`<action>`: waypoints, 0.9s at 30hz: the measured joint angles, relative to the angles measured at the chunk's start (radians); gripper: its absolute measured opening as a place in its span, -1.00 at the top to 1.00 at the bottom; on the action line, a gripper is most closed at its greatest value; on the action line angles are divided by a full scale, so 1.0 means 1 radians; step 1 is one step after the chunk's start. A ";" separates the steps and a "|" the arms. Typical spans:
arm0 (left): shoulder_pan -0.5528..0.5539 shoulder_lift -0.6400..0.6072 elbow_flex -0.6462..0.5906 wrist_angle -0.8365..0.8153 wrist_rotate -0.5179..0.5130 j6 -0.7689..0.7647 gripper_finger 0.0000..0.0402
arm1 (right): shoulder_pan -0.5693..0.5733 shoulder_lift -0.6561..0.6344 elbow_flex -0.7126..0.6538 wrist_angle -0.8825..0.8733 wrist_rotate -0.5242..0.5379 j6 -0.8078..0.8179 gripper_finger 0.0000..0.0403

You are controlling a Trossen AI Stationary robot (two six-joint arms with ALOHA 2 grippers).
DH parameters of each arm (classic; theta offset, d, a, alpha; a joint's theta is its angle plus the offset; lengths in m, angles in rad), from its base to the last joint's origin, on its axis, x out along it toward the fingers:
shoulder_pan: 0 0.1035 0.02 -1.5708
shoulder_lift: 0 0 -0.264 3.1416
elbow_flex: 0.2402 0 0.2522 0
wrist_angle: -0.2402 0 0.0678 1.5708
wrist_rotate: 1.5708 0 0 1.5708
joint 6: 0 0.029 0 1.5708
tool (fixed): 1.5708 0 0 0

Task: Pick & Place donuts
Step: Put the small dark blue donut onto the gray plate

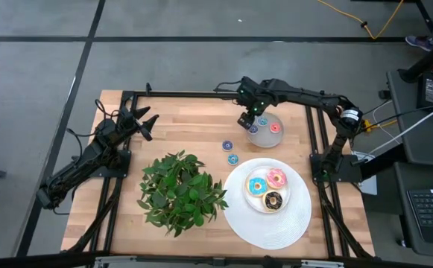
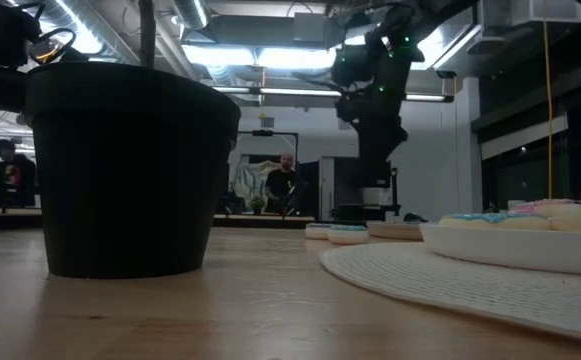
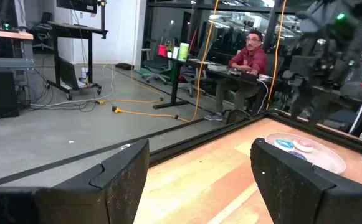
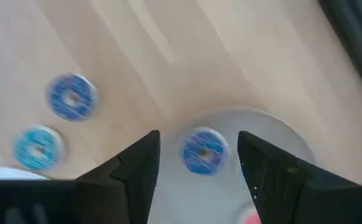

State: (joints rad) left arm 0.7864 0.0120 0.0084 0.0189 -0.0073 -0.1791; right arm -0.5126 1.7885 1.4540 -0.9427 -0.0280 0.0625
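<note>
Blue tiny ring [image 4: 202, 150] in grey dish [image 4: 280, 134] sits centred btwn right gripper [image 4: 199, 171] fingers, spread apart; move off dish to dark blue ring on wood, then lower. Left gripper [image 3: 199, 177] apart, idle.

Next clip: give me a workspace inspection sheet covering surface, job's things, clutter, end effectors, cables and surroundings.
Surface: wooden table.
Job's things: blue donut, pink donut and brown donut on the white plate; small rings in the grey dish; two blue rings on the wood.
Clutter: potted plant.
End effectors: right end effector open above a blue ring in the dish; left end effector open, idle at the table's left.
Cables: yellow cable on the floor.
Surroundings: seated person beyond the table.
</note>
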 joint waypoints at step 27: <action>0.000 0.000 0.000 0.000 0.000 0.000 -0.35 | 0.207 0.112 0.007 0.119 -0.001 0.120 -0.08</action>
State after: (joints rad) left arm 0.7862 0.0120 0.0085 0.0189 -0.0074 -0.1795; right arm -0.3055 1.9008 1.4605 -0.8240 -0.0288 0.1821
